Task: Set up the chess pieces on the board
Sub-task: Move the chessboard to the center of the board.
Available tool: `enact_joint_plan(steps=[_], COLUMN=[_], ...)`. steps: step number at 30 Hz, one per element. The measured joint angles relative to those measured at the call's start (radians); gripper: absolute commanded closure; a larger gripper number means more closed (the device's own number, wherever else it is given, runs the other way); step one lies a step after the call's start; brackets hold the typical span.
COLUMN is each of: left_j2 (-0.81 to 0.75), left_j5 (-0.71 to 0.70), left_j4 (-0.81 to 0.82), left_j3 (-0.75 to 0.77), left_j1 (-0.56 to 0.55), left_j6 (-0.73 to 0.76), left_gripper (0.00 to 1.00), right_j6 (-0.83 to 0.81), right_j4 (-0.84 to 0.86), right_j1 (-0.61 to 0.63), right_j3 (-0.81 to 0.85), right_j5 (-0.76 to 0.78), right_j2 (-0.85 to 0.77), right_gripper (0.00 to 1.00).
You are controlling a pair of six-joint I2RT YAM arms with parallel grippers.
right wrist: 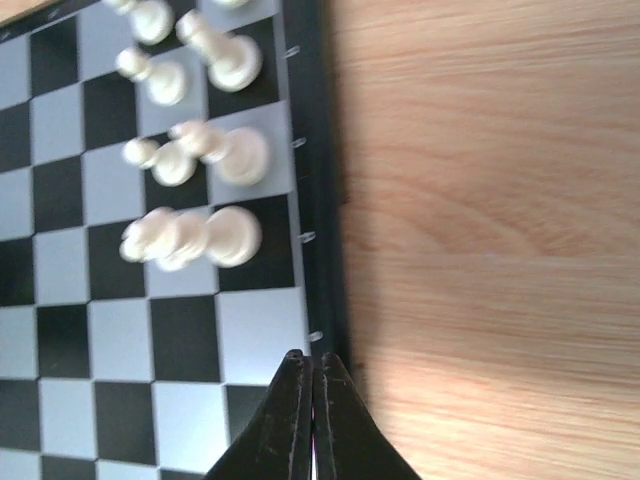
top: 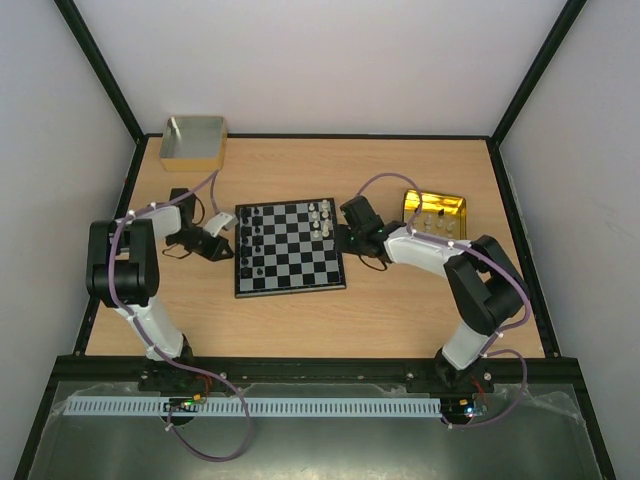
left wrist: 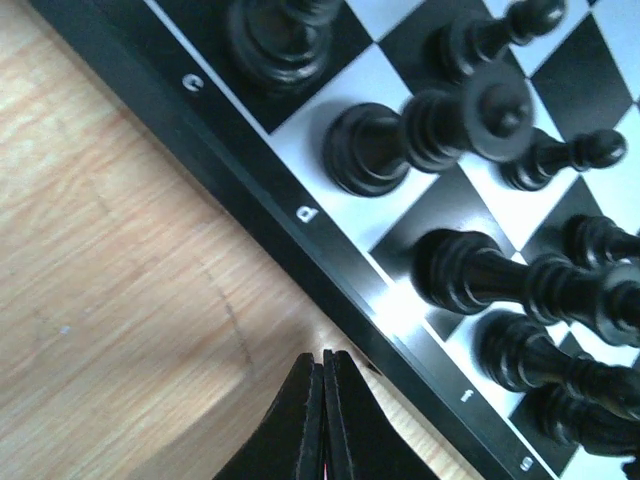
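The left pincer (left wrist: 323, 362) has its two fingers pressed flat together with nothing between them. Its tip hangs over bare wood just outside the lettered left border of the board (top: 290, 289). Being empty, it reads as between fetches rather than mid-placement. Just past that border the black chess pieces (left wrist: 380, 150) stand upright on the two lines of squares nearest this arm. That is a sensible split, since each arm can then serve its own side without reaching across.

The right pincer (right wrist: 312, 362) is likewise closed and empty, its tip over the board's right-hand border. Close by, the white chess pieces (right wrist: 235, 235) stand upright, bunched in the far part of the two lines nearest that edge. The squares on that side closer to the arm's base are bare, so I judge the white side only partly filled and the black side further along.

Further out on the worktop (top: 400, 310), a gold tin (top: 412, 204) sits just right of the board, within easy reach of the right arm. It appears to hold more pale pieces, which would make it the likely source for the empty squares. A grey box (top: 195, 158) sits at the far left corner, and I cannot make out what is in it.
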Motion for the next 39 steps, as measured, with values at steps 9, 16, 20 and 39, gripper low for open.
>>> enact_joint_plan(steps=[9,16,20,39], left_j2=[0.048,0.162,0.244,0.418], left_j5=[-0.037,-0.037,-0.035,0.042], left_j4=[0.077,0.121,0.13,0.14], left_j3=[0.077,0.277,0.396,0.559], left_j1=[0.049,0.071,0.071,0.03], left_j6=[-0.099,-0.204,-0.258,-0.4], left_gripper=[0.98,0.98,0.98,0.98], right_j6=[0.006,0.015,0.021,0.026], right_j4=[-0.022,-0.01,-0.008,0.017], right_j1=[-0.077,-0.082,-0.084,-0.085], right_j3=[0.063,0.098,0.098,0.006], right_j5=[0.041,0.035,0.03,0.037], right_j2=[0.062,0.161,0.172,0.119], right_gripper=[0.98,0.98,0.98,0.98])
